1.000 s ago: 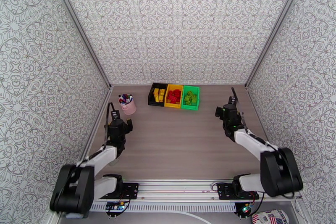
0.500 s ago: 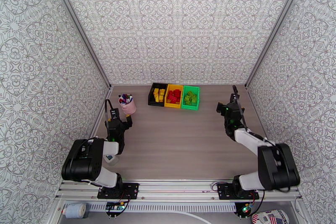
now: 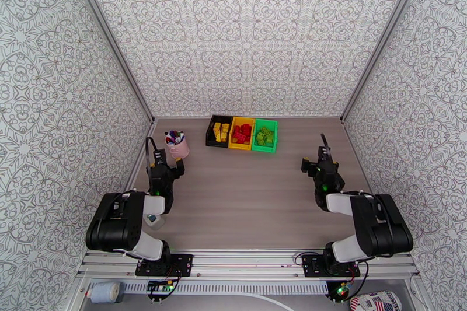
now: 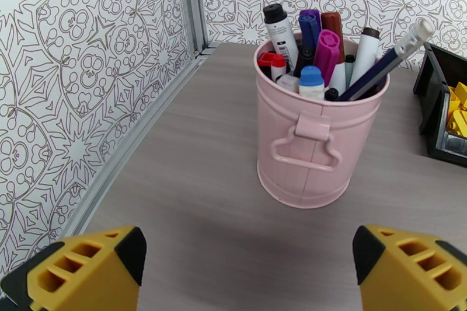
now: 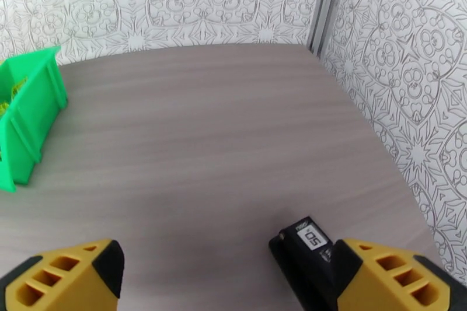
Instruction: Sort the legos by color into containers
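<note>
Yellow studded plastic bricks [image 3: 220,131] lie in the black rectangular plastic bin [image 3: 211,133], red bricks [image 3: 243,133] in the yellow bin [image 3: 233,144] and light green bricks [image 3: 265,135] in the green bin [image 3: 264,150], side by side at the far end of the grey wood-grain worktop [image 3: 245,201]. The left gripper [image 4: 248,257] and right gripper [image 5: 227,268] hang wide open and empty, well apart from the bins. The sorting looks finished, so the risks are stray ones: a forward swing of the left gripper could topple the pink metal cup of pens [image 4: 300,154] just ahead, and a needless reach could shove the bins.
</note>
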{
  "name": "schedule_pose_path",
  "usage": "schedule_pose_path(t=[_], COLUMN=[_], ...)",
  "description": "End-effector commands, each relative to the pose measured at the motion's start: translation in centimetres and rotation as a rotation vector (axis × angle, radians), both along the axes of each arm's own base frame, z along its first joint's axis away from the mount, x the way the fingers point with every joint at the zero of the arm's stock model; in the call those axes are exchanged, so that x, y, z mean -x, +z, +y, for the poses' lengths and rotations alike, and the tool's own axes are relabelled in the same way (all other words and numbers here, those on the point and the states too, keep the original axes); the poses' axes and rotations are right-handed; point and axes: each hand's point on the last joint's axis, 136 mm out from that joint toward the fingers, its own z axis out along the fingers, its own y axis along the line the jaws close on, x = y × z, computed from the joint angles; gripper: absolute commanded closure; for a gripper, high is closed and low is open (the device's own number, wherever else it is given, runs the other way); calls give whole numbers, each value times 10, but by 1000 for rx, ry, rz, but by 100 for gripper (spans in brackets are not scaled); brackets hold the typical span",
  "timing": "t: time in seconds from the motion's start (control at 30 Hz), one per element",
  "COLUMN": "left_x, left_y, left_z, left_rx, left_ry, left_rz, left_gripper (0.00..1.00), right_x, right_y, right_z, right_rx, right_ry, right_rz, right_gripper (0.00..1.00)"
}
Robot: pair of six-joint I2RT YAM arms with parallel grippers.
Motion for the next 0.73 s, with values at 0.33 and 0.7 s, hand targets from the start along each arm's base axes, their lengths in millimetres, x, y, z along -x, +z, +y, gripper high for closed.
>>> schedule_pose_path(t=[0.33,0.7], left_x=[-7,-8], left_y=[7,7], left_z=[-3,-3], left_rx=[-7,-8], left_ry=[-18,-17], left_rz=[-23,-22], left_gripper=[1,1], right_x=[-5,-10], right_y=[20,17], right_z=[6,20], right_rx=[-7,-27], right_ry=[42,165], right_rz=[-98,-75], right_gripper=[1,1])
